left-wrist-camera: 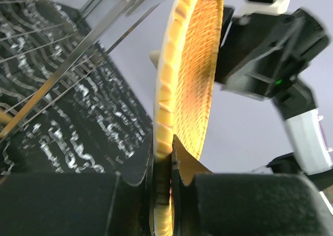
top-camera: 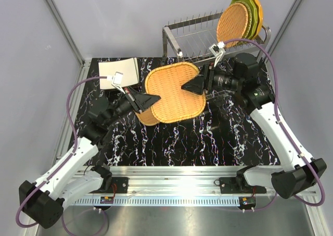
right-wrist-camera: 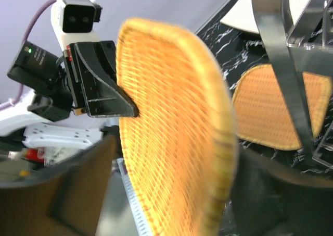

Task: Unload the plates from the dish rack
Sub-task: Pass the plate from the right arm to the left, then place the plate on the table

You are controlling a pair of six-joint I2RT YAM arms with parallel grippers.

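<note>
Unloading part done: cream plate [top-camera: 119, 72] and woven plate [top-camera: 147, 119] lie on the table [top-camera: 223, 137] at left, woven square plate [top-camera: 174, 90] mid-air, clenched by left gripper [top-camera: 155, 99], right gripper [top-camera: 193, 85] released astride it, three plates [top-camera: 232, 21] left in far-right rack [top-camera: 179, 35].

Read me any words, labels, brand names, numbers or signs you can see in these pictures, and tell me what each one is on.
No readable text in any view.
The woven plate, the dish rack and the cream plate carry no print.
The small boards on the base rail are too small to show any marking.
The white camera housing shows two lenses and no lettering.
</note>
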